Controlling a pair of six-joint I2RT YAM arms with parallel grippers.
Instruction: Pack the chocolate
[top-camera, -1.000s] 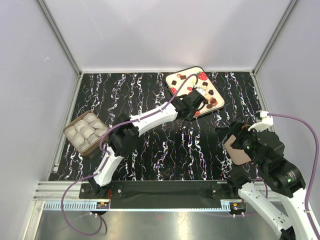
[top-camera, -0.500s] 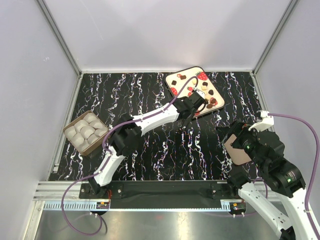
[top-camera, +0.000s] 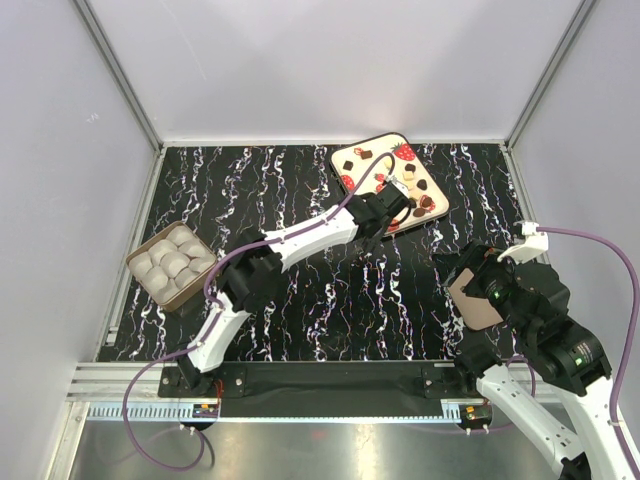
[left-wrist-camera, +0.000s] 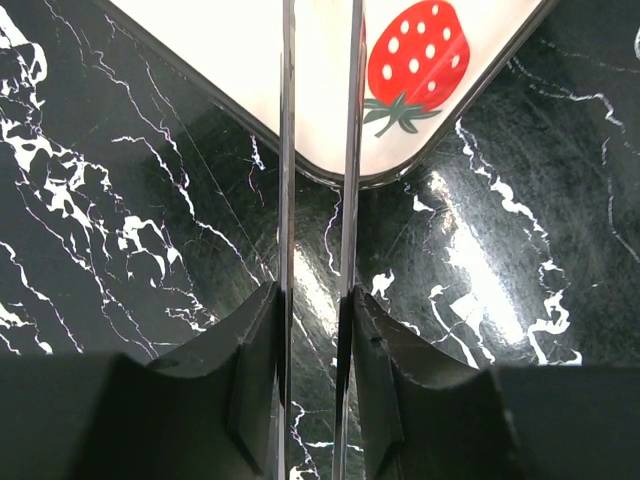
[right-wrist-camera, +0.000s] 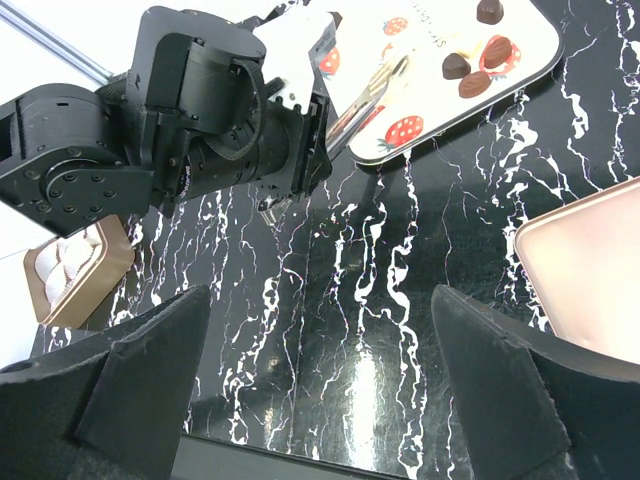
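Observation:
Several small dark and white pieces of chocolate (top-camera: 425, 186) lie on a cream tray (top-camera: 377, 168) printed with strawberries, at the back right. My left gripper (left-wrist-camera: 317, 295) is shut on thin metal tweezers (left-wrist-camera: 287, 150), whose blades reach over the tray's near corner (left-wrist-camera: 220, 50). Their tips run out of the left wrist view. In the right wrist view the tweezers (right-wrist-camera: 375, 95) touch down on the tray (right-wrist-camera: 440, 105), short of the chocolate (right-wrist-camera: 457, 66); I cannot tell whether they hold a piece. My right gripper (right-wrist-camera: 320, 400) hangs open over bare marble.
A brown box (top-camera: 172, 263) with white round cups sits at the left edge of the black marbled table (top-camera: 300, 310). A flat brown lid (top-camera: 478, 297) lies under my right arm, also seen at the right of the wrist view as the lid (right-wrist-camera: 590, 270).
The left arm has drawn back slightly toward the tray's near corner, and its jaws have squeezed the tweezers narrower. The right arm has not moved.

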